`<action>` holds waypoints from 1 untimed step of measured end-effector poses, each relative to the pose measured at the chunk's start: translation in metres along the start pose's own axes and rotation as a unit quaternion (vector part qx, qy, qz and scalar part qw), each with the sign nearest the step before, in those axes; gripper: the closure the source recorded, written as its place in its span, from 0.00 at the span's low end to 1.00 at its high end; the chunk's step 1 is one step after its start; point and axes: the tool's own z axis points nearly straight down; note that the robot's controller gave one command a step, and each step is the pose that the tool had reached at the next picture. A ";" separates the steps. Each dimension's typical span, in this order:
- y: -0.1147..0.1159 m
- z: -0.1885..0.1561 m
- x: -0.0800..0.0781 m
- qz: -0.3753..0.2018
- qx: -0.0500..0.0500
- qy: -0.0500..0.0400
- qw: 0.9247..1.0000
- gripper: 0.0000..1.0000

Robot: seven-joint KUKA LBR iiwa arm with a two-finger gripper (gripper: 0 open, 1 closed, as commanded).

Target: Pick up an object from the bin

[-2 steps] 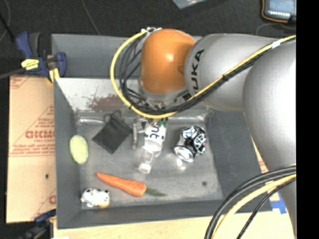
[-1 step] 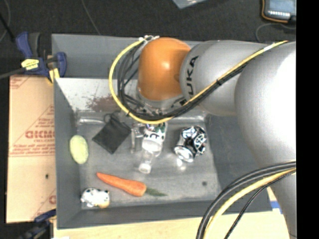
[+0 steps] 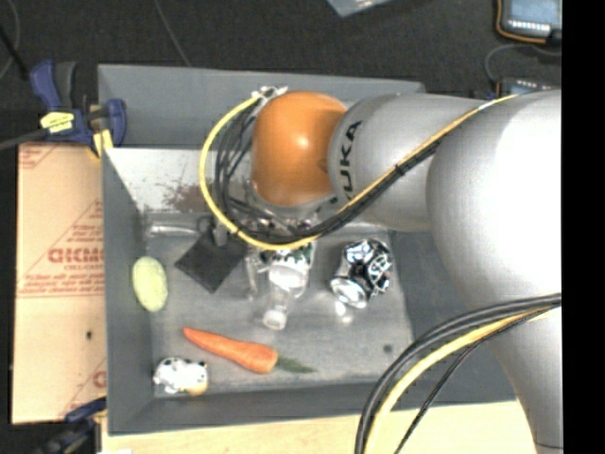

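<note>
The gripper (image 3: 277, 256) hangs under the orange wrist cover (image 3: 293, 149) in the middle of the bin (image 3: 121, 253), right over a clear plastic thing (image 3: 275, 301) on the floor; the cover hides it, so I cannot tell if it is wide or narrow. Just left lies a flat black piece (image 3: 210, 261), to the right a crumpled black-and-white thing (image 3: 363, 272), and toward the front 1 carrot (image 3: 232, 348), a spotted toy (image 3: 180, 376) and a pale green oval (image 3: 149, 284)
</note>
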 end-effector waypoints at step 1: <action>-0.003 0.017 0.002 0.004 -0.002 -0.001 1.000 1.00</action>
